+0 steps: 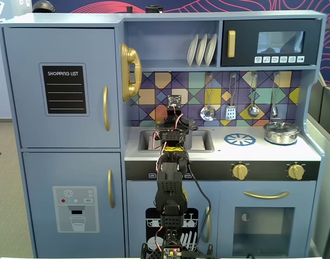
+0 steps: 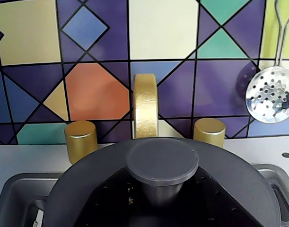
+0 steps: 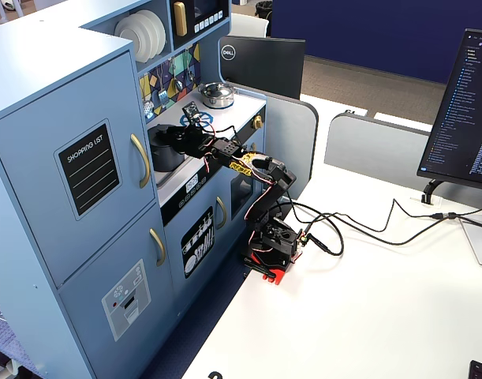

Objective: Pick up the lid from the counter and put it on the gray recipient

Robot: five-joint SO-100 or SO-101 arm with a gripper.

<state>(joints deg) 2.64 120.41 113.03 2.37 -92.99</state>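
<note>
Arm reaching over the toy kitchen's sink, lid at the gray pot.

Counter (image 1: 219,151) carries a silver pot (image 1: 281,133) at its right end in a fixed view; the gray recipient (image 3: 166,148) stands in the sink (image 2: 21,189). The lid (image 2: 162,163) lies over it below the gold faucet (image 2: 145,106). The gripper (image 1: 175,125) hovers there; its opening cannot be told.

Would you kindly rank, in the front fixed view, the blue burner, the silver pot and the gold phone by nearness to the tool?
From the tool over the sink:
1. Gold phone, up on the left wall.
2. Blue burner, to the right on the counter.
3. Silver pot, far right.
</note>
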